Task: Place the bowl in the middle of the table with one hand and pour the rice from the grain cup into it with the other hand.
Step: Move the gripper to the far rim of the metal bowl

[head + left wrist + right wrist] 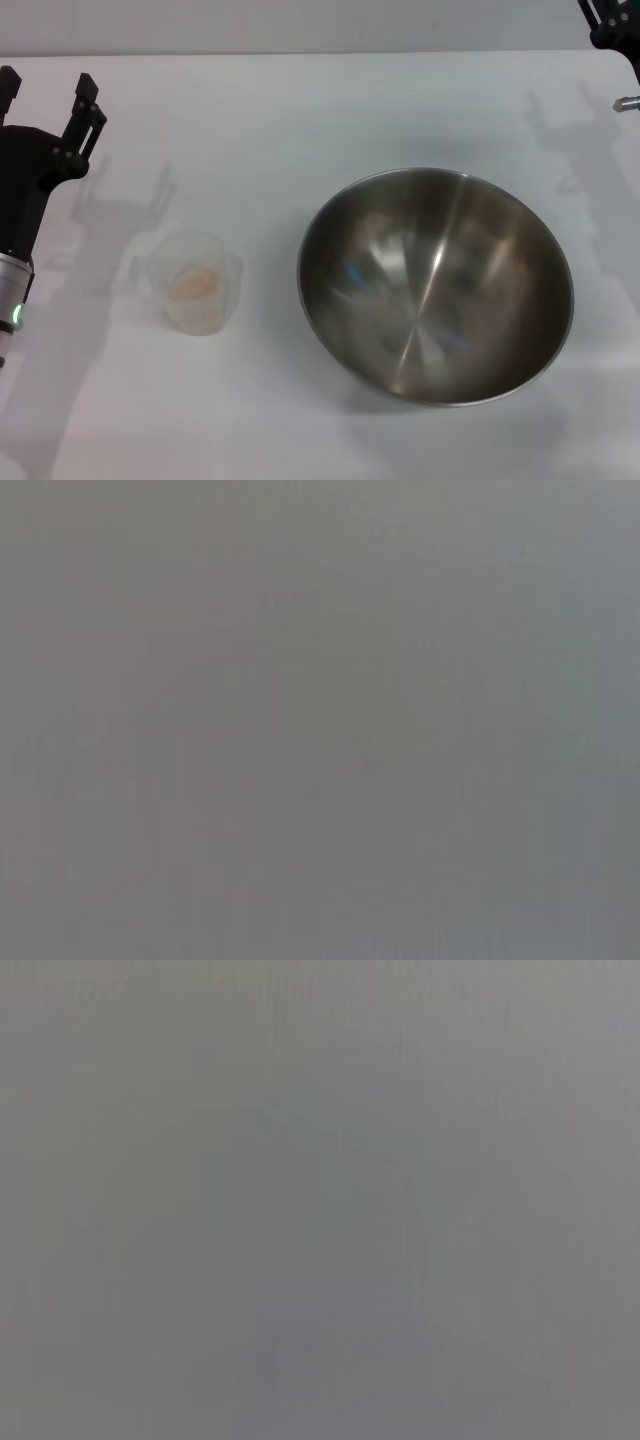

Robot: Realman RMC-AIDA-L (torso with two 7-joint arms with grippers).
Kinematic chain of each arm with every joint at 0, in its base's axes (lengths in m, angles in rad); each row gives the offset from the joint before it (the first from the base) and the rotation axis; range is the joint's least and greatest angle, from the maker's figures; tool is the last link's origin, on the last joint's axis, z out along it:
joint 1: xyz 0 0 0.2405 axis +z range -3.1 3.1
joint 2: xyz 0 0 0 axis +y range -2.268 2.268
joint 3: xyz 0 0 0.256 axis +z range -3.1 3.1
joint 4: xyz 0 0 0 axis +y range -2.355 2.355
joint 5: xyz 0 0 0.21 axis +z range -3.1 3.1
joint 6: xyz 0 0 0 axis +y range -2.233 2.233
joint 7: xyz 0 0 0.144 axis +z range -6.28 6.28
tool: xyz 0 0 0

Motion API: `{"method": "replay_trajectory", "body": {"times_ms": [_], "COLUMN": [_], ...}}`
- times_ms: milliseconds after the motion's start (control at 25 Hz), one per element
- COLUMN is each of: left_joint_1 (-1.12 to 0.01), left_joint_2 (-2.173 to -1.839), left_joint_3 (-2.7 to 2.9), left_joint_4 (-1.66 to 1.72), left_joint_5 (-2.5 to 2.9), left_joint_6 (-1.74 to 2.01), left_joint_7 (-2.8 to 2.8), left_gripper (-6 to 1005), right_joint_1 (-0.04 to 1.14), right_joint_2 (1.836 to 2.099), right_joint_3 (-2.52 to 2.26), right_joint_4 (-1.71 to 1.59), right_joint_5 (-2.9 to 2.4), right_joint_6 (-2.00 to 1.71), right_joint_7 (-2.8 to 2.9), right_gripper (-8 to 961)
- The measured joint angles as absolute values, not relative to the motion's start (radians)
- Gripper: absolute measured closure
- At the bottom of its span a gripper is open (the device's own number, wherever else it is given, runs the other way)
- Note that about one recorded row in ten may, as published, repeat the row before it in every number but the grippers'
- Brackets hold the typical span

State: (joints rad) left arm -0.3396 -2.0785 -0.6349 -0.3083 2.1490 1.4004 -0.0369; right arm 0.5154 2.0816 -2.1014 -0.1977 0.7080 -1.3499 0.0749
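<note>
writing: none readable on any item
bowl [436, 285]: steel, upright on table, right of centre, holds nothing; shiny inside with reflections
grain cup [196, 281]: translucent plastic, upright, left of bowl and apart from it, small lip toward the left
rice [193, 283]: low beige heap in the cup's bottom
table [300, 120]: white, carries bowl and cup
left gripper [45, 95]: at left edge, away from the cup, beyond it, fingers spread apart, holding nothing; green ring light on the arm
right gripper [610, 25]: only a bit shows at top right corner, far from bowl, fingers open
wrist views: both plain grey, nothing distinguishable
</note>
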Motion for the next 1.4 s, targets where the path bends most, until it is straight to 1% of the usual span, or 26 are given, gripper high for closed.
{"method": "replay_trajectory", "body": {"times_ms": [600,800,840,880,1000,1040,1080,1200,1240,1320,1400], "left_joint_1": [-0.344,-0.344,-0.343,-0.343,-0.341,-0.341,-0.341,-0.34,-0.339,-0.337,-0.336], "left_joint_2": [-2.079,-2.078,-2.078,-2.078,-2.079,-2.079,-2.079,-2.079,-2.078,-2.078,-2.077], "left_joint_3": [-0.632,-0.632,-0.632,-0.632,-0.634,-0.633,-0.633,-0.632,-0.633,-0.635,-0.635], "left_joint_4": [-0.308,-0.308,-0.308,-0.308,-0.308,-0.307,-0.307,-0.304,-0.304,-0.302,-0.301], "left_joint_5": [2.149,2.149,2.151,2.151,2.152,2.151,2.151,2.15,2.15,2.151,2.151], "left_joint_6": [1.399,1.4,1.401,1.401,1.401,1.402,1.402,1.402,1.402,1.402,1.401], "left_joint_7": [-0.037,-0.037,-0.037,-0.037,-0.037,-0.037,-0.037,-0.037,-0.037,-0.037,-0.037], "left_gripper": [208,210,210,211,212,213,213,215,215,216,217], "right_joint_1": [0.522,0.531,0.529,0.529,0.509,0.487,0.487,0.439,0.393,0.37,0.321], "right_joint_2": [2.079,2.071,2.062,2.062,2.042,2.025,2.025,2.005,2.003,2.005,2.019], "right_joint_3": [-2.101,-2.101,-2.102,-2.102,-2.1,-2.084,-2.084,-2.017,-1.942,-1.907,-1.843], "right_joint_4": [-0.196,-0.228,-0.271,-0.271,-0.373,-0.458,-0.458,-0.624,-0.753,-0.816,-0.954], "right_joint_5": [0.703,0.702,0.7,0.7,0.669,0.629,0.629,0.519,0.398,0.331,0.194], "right_joint_6": [-1.348,-1.282,-1.217,-1.217,-1.093,-0.995,-0.995,-0.823,-0.685,-0.613,-0.469], "right_joint_7": [0.074,0.079,0.092,0.092,0.112,0.135,0.135,0.189,0.239,0.265,0.323], "right_gripper": [236,237,237,237,237,237,237,238,238,238,238]}}
